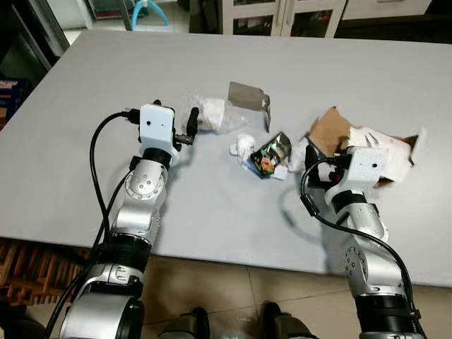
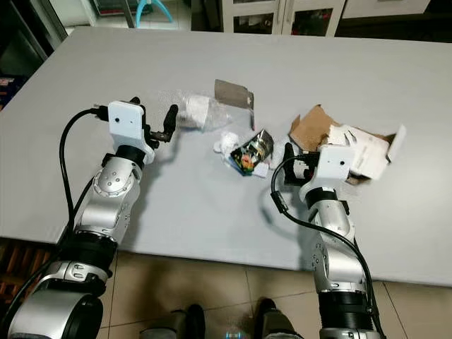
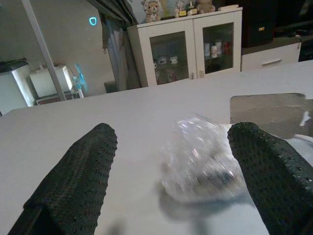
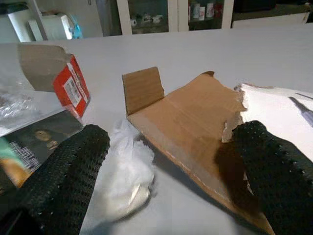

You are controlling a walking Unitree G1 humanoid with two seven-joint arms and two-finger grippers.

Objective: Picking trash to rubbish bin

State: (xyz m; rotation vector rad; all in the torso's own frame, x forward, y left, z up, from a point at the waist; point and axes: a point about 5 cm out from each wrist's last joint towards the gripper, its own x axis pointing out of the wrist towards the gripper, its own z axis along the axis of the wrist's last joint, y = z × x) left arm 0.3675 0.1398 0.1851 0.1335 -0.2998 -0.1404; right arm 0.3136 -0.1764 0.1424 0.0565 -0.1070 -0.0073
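Observation:
Trash lies in the middle of the grey table (image 1: 212, 205). There is a crumpled clear plastic wrap (image 1: 210, 113), a grey and red carton (image 1: 248, 103), a white tissue (image 1: 244, 146), a colourful snack wrapper (image 1: 272, 155), and torn brown cardboard (image 1: 329, 130) with white paper (image 1: 388, 152) on it. My left gripper (image 3: 171, 171) is open just short of the plastic wrap (image 3: 200, 161), low over the table. My right gripper (image 4: 168, 166) is open too. One finger stands by another white tissue (image 4: 128, 171) and the other over the cardboard (image 4: 190, 122). Nothing is held.
A white cabinet with glass doors (image 3: 188, 46) stands beyond the table's far edge. The table's near edge (image 1: 233, 256) runs just in front of my body, with tiled floor (image 1: 282, 289) below. Bare tabletop lies to the left and far right.

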